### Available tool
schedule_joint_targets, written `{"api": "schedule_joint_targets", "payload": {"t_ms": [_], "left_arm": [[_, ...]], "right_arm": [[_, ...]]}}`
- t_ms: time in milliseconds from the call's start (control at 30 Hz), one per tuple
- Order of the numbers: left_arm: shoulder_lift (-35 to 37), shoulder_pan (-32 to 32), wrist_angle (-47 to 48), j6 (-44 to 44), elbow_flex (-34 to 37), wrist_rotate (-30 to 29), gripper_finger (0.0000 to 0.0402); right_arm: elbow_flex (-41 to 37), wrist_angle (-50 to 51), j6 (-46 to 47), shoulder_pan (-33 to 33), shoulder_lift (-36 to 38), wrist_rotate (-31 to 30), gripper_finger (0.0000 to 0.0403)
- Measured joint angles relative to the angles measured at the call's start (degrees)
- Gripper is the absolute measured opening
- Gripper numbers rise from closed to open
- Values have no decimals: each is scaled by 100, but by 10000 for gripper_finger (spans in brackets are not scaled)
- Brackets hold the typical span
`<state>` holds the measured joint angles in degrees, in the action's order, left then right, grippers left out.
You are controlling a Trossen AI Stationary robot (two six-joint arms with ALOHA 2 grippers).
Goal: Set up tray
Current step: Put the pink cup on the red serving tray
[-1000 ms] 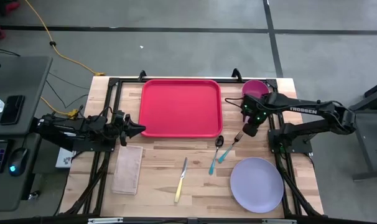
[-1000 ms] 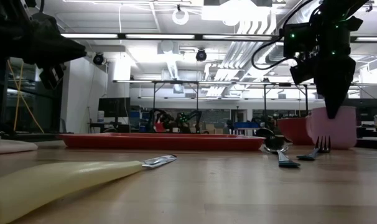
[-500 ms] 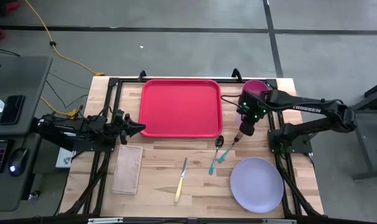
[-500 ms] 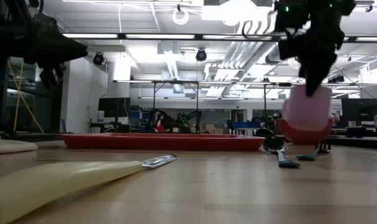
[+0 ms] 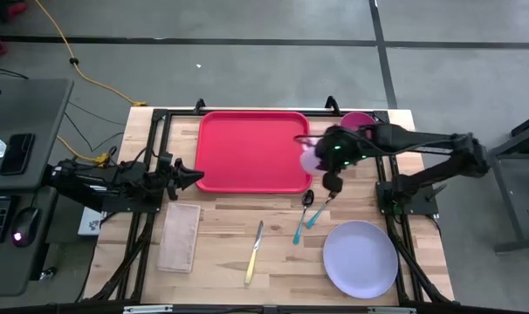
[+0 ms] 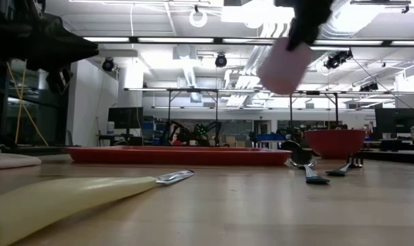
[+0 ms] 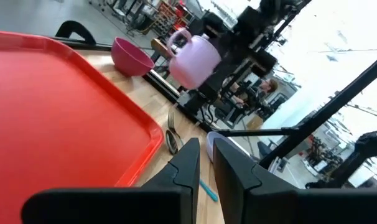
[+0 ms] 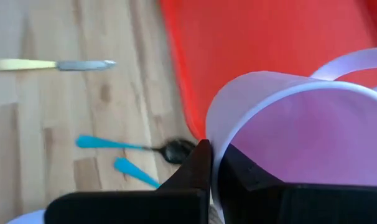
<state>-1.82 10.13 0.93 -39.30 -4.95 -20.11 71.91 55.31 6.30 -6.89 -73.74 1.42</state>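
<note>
Right tool (image 5: 321, 163) is pinching a lavender mug (image 5: 311, 162), held up over the red tray's (image 5: 251, 148) right edge. Left tool (image 5: 195, 177) sits nearly pressed together at the tray's left edge.

Right tool (image 5: 321, 162) clamped, raised; left tool (image 5: 195, 177) slightly open, waiting.

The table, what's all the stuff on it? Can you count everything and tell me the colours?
tray: 1, red, far middle of the table
mug: 1, lavender, held in the air over the tray's right edge
bowl: 1, magenta, far right corner
plate: 1, lavender, near right
spoon: 1, blue handle, just below the tray's right corner
fork: 1, blue handle, beside the spoon
knife: 1, pale yellow handle, near middle
napkin: 1, beige, near left
left gripper: 1, dark, slightly open, at the tray's left edge
right gripper: 1, dark, gripping the mug's rim
</note>
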Motion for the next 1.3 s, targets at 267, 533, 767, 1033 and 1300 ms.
{"api": "schedule_joint_targets", "payload": {"t_ms": [267, 533, 767, 1033, 1300], "left_arm": [[-519, 0, -760, 405, 0, 0, 79], [-1191, 0, -1448, 1124, -100, -151, 78], [-2243, 0, -1105, 2309, -1271, -321, 78], [-3951, 0, 738, 2887, -2969, -1098, 78], [-5224, -2, 1139, 3160, -3830, -1833, 79]], "right_arm": [[1642, 96, -799, 324, -1658, 238, 0], [3243, 434, -1278, 483, -2826, 407, 0], [4073, 673, -1350, 483, -3396, 562, 0], [4149, 698, -1379, 481, -3433, 552, 0], [4149, 839, -1383, 478, -3433, 451, 0]]}}
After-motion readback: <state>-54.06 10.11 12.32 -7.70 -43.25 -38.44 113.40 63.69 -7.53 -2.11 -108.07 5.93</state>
